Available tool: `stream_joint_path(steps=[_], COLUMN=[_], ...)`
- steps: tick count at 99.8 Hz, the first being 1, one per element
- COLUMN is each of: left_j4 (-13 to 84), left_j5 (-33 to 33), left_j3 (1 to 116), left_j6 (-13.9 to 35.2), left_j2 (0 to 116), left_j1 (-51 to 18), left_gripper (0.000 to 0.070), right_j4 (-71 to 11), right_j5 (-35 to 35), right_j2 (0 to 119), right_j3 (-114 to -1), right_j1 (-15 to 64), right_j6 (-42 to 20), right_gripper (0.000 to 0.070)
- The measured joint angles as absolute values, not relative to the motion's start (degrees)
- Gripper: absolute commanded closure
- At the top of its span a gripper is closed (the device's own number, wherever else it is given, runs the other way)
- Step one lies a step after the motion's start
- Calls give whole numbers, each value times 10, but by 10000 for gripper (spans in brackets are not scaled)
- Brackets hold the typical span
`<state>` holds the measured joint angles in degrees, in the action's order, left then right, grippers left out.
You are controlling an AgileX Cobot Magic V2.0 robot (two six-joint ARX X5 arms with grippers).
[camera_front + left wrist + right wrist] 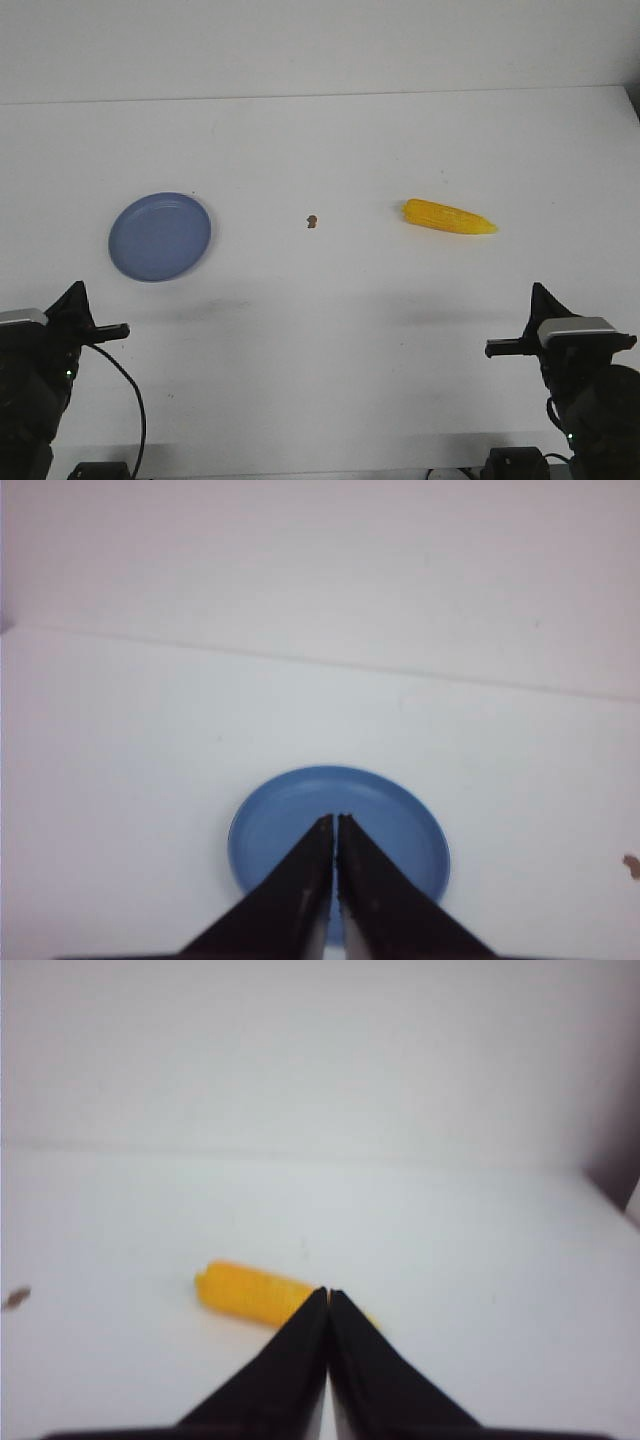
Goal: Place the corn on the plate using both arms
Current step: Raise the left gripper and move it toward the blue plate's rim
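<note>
Closest to the robot, the left black pointed fingers point(335, 825) and the right black pointed fingers point(328, 1295) are both pressed closed and hold nothing. Farther out on the white desk point(330, 330) lie 1 round blue plate point(160, 236) on the left, 1 tiny brown speck point(312, 221) in the middle, and 1 bright yellow corn cob point(449, 217) on the right. No step looks started yet. Next, I think the right fingers must open and reach the corn.
</note>
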<state>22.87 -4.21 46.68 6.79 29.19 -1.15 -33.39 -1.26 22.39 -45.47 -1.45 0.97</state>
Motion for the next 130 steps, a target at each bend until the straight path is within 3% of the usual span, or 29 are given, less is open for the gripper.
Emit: stream_joint_path(steps=[18, 40, 93, 99, 102, 111, 116, 121, 130], left_j4=[354, 446, 454, 454, 454, 454, 454, 454, 454], left_j5=[-42, -42, -42, -42, -42, -42, -42, -42, -42], left_j3=[582, 651, 653, 653, 653, 653, 653, 653, 653], left_j6=[68, 50, 39, 39, 39, 40, 40, 40, 40], left_j2=[384, 475, 502, 502, 502, 502, 502, 502, 502], left_j1=[-11, -11, -11, -11, -11, -11, -11, -11, -11], left_gripper=[686, 686, 681, 649, 604, 385, 282, 228, 225], right_j4=[-443, -520, -546, -546, -546, -546, -546, -546, -546], right_j5=[-13, -13, -14, -15, -15, -15, -15, -15, -15], right_j2=[317, 389, 425, 425, 425, 425, 425, 425, 425], right_j3=[-559, -622, -622, -622, -622, -622, -622, -622, -622], right_j1=[-15, -15, -15, -15, -15, -15, -15, -15, -15], right_j6=[7, 5, 1, 1, 1, 0, -4, -8, -13], right_gripper=[691, 691, 678, 609, 529, 269, 162, 103, 92])
